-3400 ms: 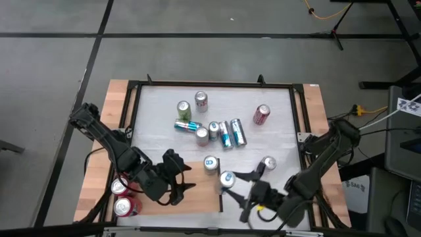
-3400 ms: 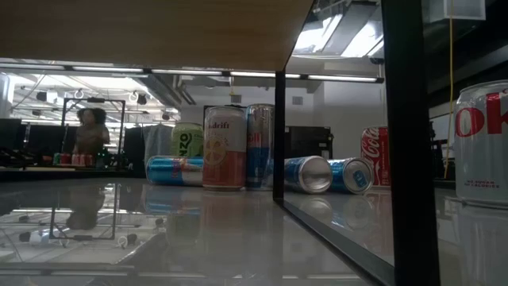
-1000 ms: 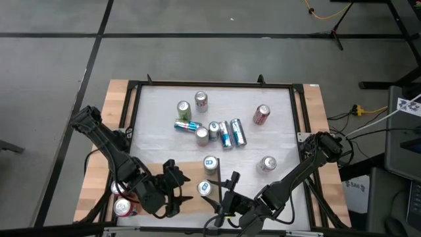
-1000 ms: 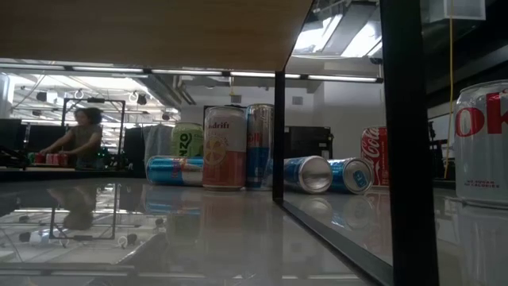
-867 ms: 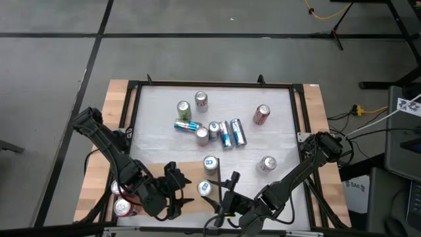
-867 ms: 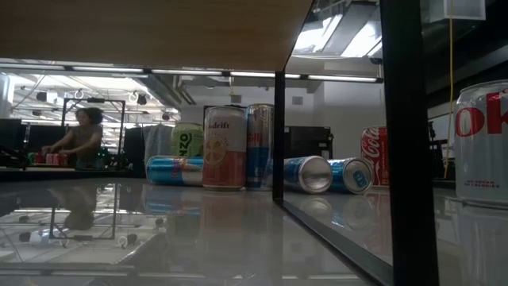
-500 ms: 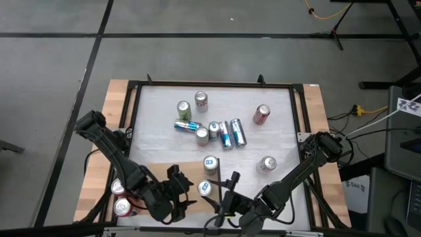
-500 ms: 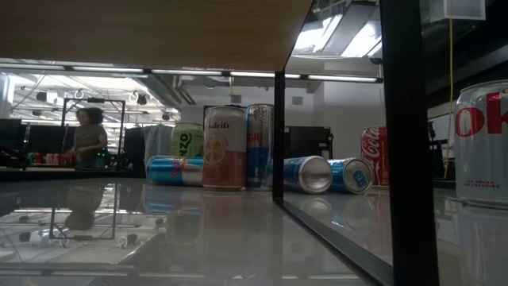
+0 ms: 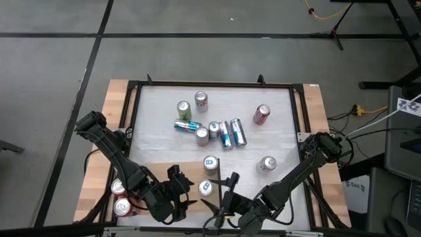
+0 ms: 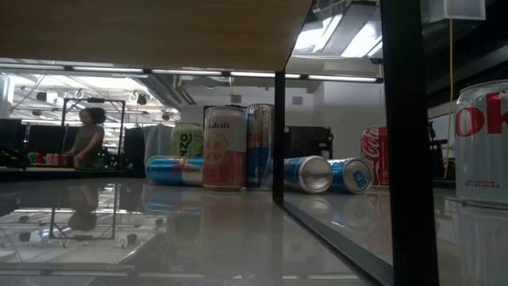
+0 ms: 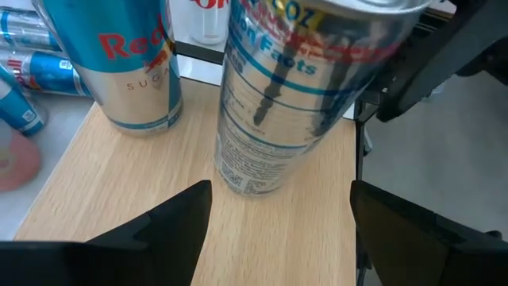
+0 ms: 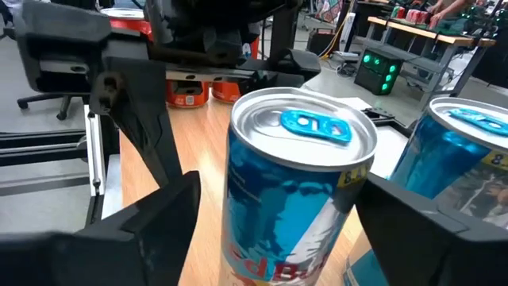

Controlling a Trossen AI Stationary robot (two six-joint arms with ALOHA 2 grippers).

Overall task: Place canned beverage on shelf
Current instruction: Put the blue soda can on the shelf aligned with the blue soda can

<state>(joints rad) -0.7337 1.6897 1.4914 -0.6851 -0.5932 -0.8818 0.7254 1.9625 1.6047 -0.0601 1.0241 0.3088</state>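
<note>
A silver-and-blue can (image 9: 206,188) (image 12: 302,183) stands upright on its base on the light wood shelf (image 9: 154,176), near the shelf's right edge. My right gripper (image 9: 220,192) (image 12: 276,181) is open, one finger on each side of this can. My left gripper (image 9: 184,189) (image 11: 279,189) is open on the can's other side, its fingers short of the can (image 11: 294,103). A second blue can (image 9: 209,162) (image 11: 131,71) stands on the shelf just beyond. My right gripper's fingers flank the can's side wall level from the table's right. A gap shows between one finger (image 12: 171,214) and the can. Whether the other finger (image 12: 413,222) touches it, I cannot tell.
Several cans stand or lie on the white table's middle (image 9: 225,133), with a red one (image 9: 262,114) and a silver one (image 9: 268,163) to the right. Two red cans (image 9: 123,207) sit by the left arm. A black frame post (image 10: 279,135) stands at the shelf's edge. A person (image 10: 87,135) is in the room behind.
My left gripper has come down and moved a little toward the table's near edge, closer to the can on the shelf. The can has moved left and been set down on the shelf.
</note>
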